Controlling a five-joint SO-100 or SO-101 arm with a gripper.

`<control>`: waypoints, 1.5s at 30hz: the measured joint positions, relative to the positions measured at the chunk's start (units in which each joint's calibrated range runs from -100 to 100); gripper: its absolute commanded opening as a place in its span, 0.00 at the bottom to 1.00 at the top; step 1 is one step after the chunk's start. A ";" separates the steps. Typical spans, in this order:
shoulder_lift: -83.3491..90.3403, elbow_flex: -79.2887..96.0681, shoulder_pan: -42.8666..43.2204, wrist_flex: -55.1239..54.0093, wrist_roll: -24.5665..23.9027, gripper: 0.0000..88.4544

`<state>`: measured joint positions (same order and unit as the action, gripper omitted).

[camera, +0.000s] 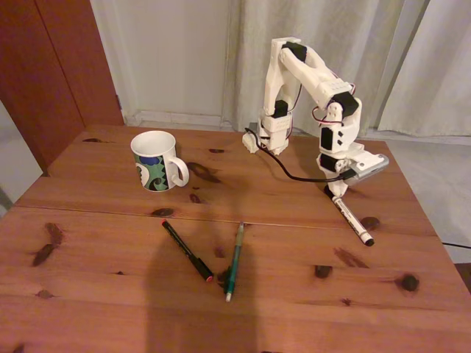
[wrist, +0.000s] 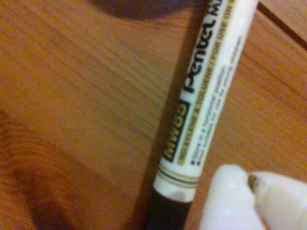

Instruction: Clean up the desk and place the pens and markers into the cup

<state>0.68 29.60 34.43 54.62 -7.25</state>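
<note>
Reddish-brown pine surface (camera: 96, 294): you have dark knots scattered over it and a seam running across its width.
Arm: white, bent down at the right of the fixed view, jaws (camera: 337, 193) low over the marker's upper end; they are shut, with nothing between them.
Cup (camera: 157, 161): white mug with a green-and-blue swirl, upright at back left, handle to the right.
White marker (camera: 352, 219): lies on the wood, black tip toward you; Pentel lettering reads in the wrist view (wrist: 211, 86).
Black pen (camera: 187, 250): flat at centre, red tip nearest you.
Teal pen (camera: 235, 261): just beside it, to the right.
</note>
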 measured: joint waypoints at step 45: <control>-1.95 2.38 3.08 -4.06 -0.05 0.14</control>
<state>-1.27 31.97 37.51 50.56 -7.30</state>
